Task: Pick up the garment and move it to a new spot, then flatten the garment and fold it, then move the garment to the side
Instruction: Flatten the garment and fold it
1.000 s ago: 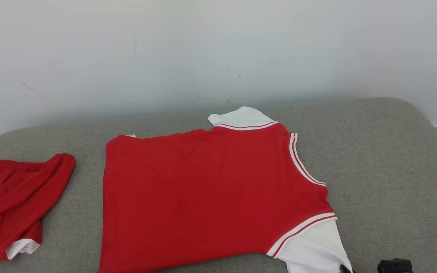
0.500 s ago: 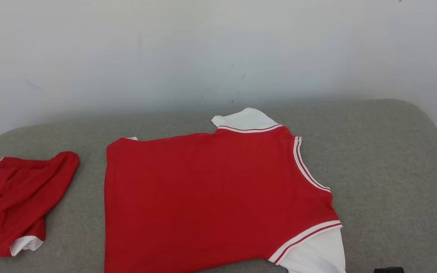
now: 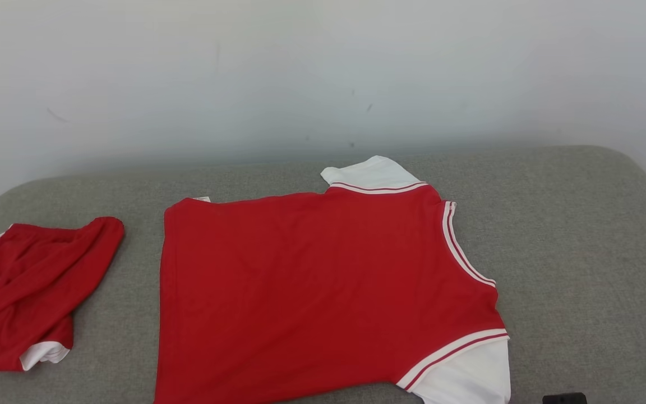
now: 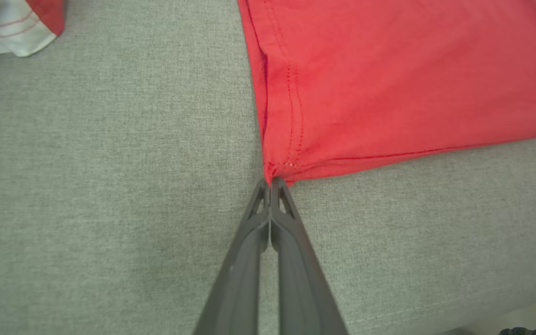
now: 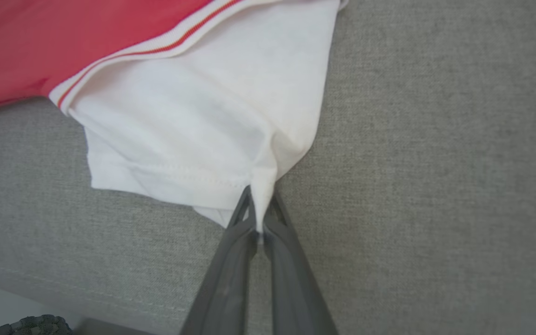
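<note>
The garment [image 3: 312, 286], a red shirt with white sleeves and striped trim, lies spread flat on the grey cushioned surface [image 3: 581, 252], collar toward the right. In the left wrist view my left gripper [image 4: 271, 182] is shut on the near hem corner of the red garment [image 4: 389, 79]. Over in the right wrist view my right gripper [image 5: 257, 195] pinches the corner of the white sleeve [image 5: 203, 125], shut on it. A dark part of the right arm [image 3: 564, 398] peeks in at the head view's bottom edge.
A second red garment with white trim [image 3: 31, 286] lies crumpled at the left end of the surface, also in the left wrist view's top left corner [image 4: 12, 25]. A white wall [image 3: 300, 73] stands behind. The surface's front edge [image 5: 86, 298] lies near both grippers.
The head camera has shifted, so the whole scene sits slightly right and the right arm's dark part has sunk toward the bottom edge. The garment keeps its shape.
</note>
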Motion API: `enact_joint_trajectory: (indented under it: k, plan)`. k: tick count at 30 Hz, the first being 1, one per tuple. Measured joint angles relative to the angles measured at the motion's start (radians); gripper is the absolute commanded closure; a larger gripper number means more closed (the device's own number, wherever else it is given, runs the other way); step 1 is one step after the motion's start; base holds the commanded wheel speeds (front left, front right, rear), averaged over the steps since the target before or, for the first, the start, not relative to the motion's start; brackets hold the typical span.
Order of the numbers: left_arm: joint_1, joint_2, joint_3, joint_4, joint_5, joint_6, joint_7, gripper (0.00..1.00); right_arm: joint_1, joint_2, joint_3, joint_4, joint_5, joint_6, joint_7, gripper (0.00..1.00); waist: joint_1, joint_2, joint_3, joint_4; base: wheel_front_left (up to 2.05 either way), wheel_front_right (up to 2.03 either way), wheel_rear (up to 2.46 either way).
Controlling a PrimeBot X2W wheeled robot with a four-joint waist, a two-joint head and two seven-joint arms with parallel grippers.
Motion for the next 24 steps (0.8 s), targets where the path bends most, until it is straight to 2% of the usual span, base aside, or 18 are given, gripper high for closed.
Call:
enact_joint_trajectory:
  k: [11,12,13,14,15,16,24]
  plan:
    - [-0.009,-0.023,-0.004,0.028,-0.01,-0.004,0.006,1.0,-0.003,0.001,0.007,0.001,0.0,-0.013,0.042,1.0,0.0,0.0,0.005,0.004,0.0,0.0,0.0]
    - [-0.009,-0.024,-0.004,0.031,-0.011,-0.01,0.006,0.93,-0.003,0.001,0.007,0.001,0.0,-0.014,0.043,1.0,0.0,0.0,0.005,0.004,0.0,0.0,0.0]
    - [-0.009,-0.026,-0.004,0.033,-0.011,-0.01,0.006,0.58,-0.003,0.001,0.006,0.001,0.001,-0.014,0.044,0.73,0.0,0.0,0.005,0.005,0.0,0.0,0.0]
    - [-0.009,-0.027,-0.004,0.035,-0.011,-0.01,0.006,0.31,-0.004,0.001,0.006,0.0,0.004,-0.014,0.044,0.52,0.0,0.0,0.005,0.005,0.0,0.0,0.0]
    - [-0.01,-0.029,-0.003,0.037,-0.013,-0.01,0.006,0.0,-0.004,0.001,0.005,-0.001,0.006,-0.014,0.044,0.17,0.0,0.0,0.005,0.006,0.0,0.0,0.0]
    - [-0.009,-0.03,-0.002,0.04,-0.016,-0.01,0.006,0.0,-0.004,0.001,0.004,-0.002,0.008,-0.014,0.047,0.0,0.0,0.0,0.005,0.007,0.0,0.0,0.0]
    - [-0.007,-0.025,0.026,0.038,-0.029,-0.009,-0.02,0.0,-0.002,-0.015,-0.019,-0.027,0.033,-0.011,0.051,0.0,0.0,0.0,-0.002,0.012,0.0,0.0,0.0]
